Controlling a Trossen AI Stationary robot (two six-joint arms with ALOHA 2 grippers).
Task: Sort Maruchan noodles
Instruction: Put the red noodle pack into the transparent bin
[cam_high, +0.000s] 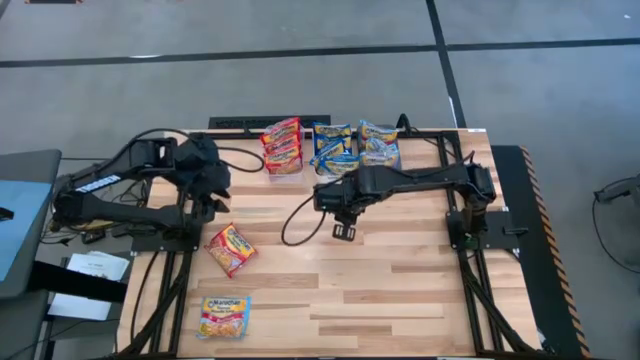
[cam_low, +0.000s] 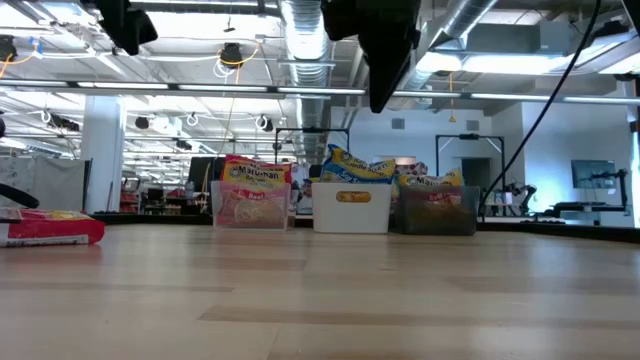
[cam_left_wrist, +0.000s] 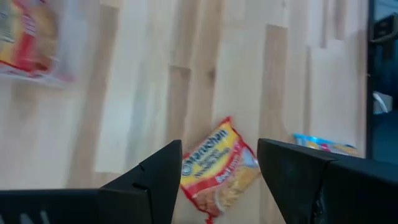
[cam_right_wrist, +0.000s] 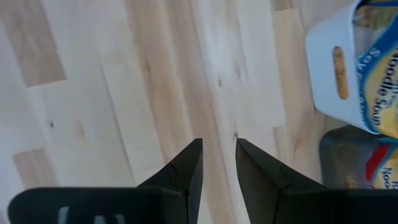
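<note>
Across the pale plank surface (cam_high: 400, 290), smooth jointed wood, the Maruchan noodles lie in two groups. Most are already standing on edge along the far side: red packets (cam_high: 282, 145) in the clear bin (cam_low: 250, 207), blue ones (cam_high: 333, 148) in the white bin (cam_low: 351, 208), and more blue-and-yellow ones (cam_high: 379, 143) in the dark grey bin (cam_low: 440, 212). Two are still loose and flat on the surface: a red-and-yellow packet (cam_high: 231, 248) lying askew near my left arm, and another packet (cam_high: 223, 315) at the near left corner.

My left gripper (cam_left_wrist: 217, 165) hangs above the surface at the left side, its fingers partly open with nothing between them, and the askew packet shows through the gap in the left wrist view. My right gripper (cam_right_wrist: 219, 163) hovers over bare wood near the middle, just in front of the white and grey bins, fingers a narrow slit apart and empty.

I judge these packets light, with a stiff, brittle noodle block inside a thin, crinkly, slick plastic wrap. Lying flat, one offers little height, so I would straddle it across two opposite edges and close on the block itself, gently enough not to crack it; the loose sealed ends would likely slip or crumple. The bins are small, rigid, straight-walled rectangles.
</note>
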